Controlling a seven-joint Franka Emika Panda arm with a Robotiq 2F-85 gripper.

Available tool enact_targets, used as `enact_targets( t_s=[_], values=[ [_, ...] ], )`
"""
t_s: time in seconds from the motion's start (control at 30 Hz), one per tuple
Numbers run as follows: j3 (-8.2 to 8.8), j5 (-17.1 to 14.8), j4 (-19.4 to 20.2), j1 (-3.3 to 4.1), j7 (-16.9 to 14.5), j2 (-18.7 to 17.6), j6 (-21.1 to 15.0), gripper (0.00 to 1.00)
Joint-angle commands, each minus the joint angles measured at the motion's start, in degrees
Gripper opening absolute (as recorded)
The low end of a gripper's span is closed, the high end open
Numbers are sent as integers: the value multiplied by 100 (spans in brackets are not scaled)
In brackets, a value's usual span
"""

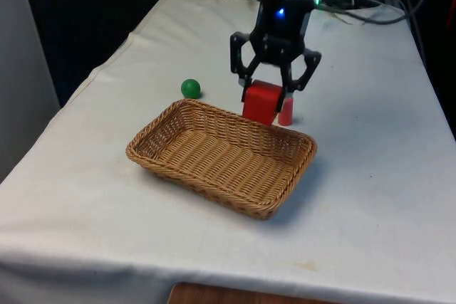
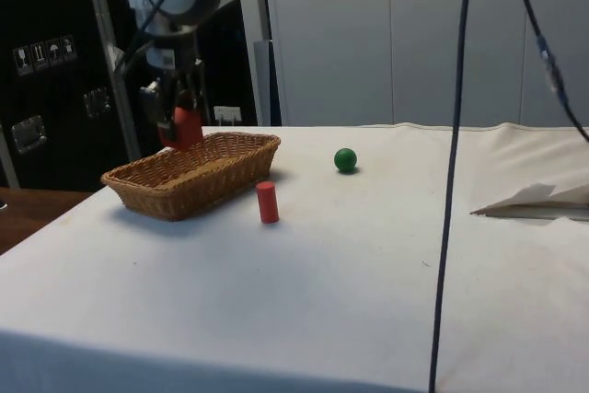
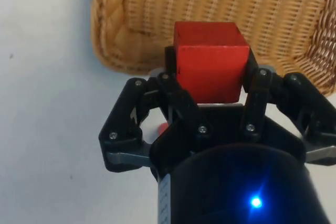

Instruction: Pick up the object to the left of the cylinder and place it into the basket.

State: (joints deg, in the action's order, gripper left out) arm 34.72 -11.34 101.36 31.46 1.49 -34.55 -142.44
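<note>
Hand (image 1: 265, 89) clamped on the red cube (image 1: 261, 102), fingers pressed against two opposite flat faces, cube lifted clear of the counter (image 1: 370, 176). Held just at the far rim of the wicker basket (image 1: 171, 161); in the side view, cube (image 2: 186, 126) hanging above the basket's end, not yet lowered inside. In the wrist view, cube (image 3: 211, 60) seated squarely between the fingers (image 3: 257, 93), basket weave beneath and beyond it.

Probably a light, rigid block, wood or plastic by the look: no give, nothing fragile, smooth faces that could slip only under a weak squeeze. Best taken as it is now, across parallel faces near the middle. No real long axis, sides looking about equal; top face tilted, edges roughly square to the fingers.

Red cylinder (image 1: 286, 113) standing upright on the counter just beside the basket's far edge. Green ball (image 1: 190, 88) resting apart, towards the front view's left.
</note>
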Motion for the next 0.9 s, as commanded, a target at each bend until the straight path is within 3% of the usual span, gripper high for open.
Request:
enact_targets(
  t_s=[0.0,0.27,0.3,0.33,0.57,0.6,0.63,0.7,0.83,0.87],
  values=[
    [-57,-86,-46,-80,-97,-74,-57,0],
    [34,-504,-229,-223,-481,-590,-292,0],
    [120,-487,-201,-143,-447,-584,-269,0],
    [63,-619,-269,-241,-579,-705,-332,0],
    [103,-934,-401,-321,-791,-1077,-447,0],
    [178,-877,-355,-229,-728,-1026,-395,0],
    [103,-974,-430,-332,-819,-1129,-458,0],
    [103,-1117,-498,-372,-900,-1289,-498,0],
    [120,-1381,-596,-395,-1037,-1484,-544,0],
    [189,-1341,-567,-327,-991,-1484,-516,0]
  ],
)
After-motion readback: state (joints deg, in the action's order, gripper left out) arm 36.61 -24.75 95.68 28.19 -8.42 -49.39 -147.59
